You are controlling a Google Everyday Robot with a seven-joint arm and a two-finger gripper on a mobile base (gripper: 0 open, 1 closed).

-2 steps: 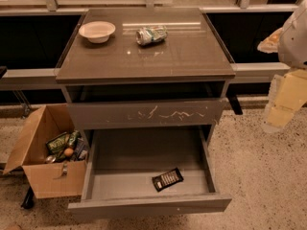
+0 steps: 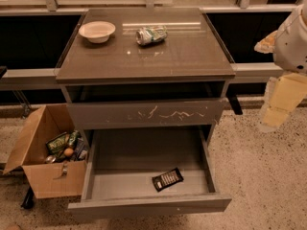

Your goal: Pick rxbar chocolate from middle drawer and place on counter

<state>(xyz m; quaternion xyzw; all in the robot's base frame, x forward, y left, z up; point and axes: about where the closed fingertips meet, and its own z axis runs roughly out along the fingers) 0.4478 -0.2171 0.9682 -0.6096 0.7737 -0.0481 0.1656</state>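
The rxbar chocolate (image 2: 167, 179), a small flat black bar with white lettering, lies on the floor of the open middle drawer (image 2: 148, 205), near its front and right of centre. The drawer is pulled far out below a grey drawer front with white scratch marks (image 2: 144, 113). The counter (image 2: 192, 56) is the glossy grey-brown top of the cabinet. My gripper (image 2: 278, 107), cream-coloured, hangs in the air to the right of the cabinet, higher than the counter, well away from the bar. Nothing shows in it.
A white bowl (image 2: 97, 31) and a crushed silver-green can (image 2: 151, 35) sit at the back of the counter. An open cardboard box (image 2: 43, 176) with snacks stands on the speckled floor left of the drawer. Dark shelving runs behind the cabinet.
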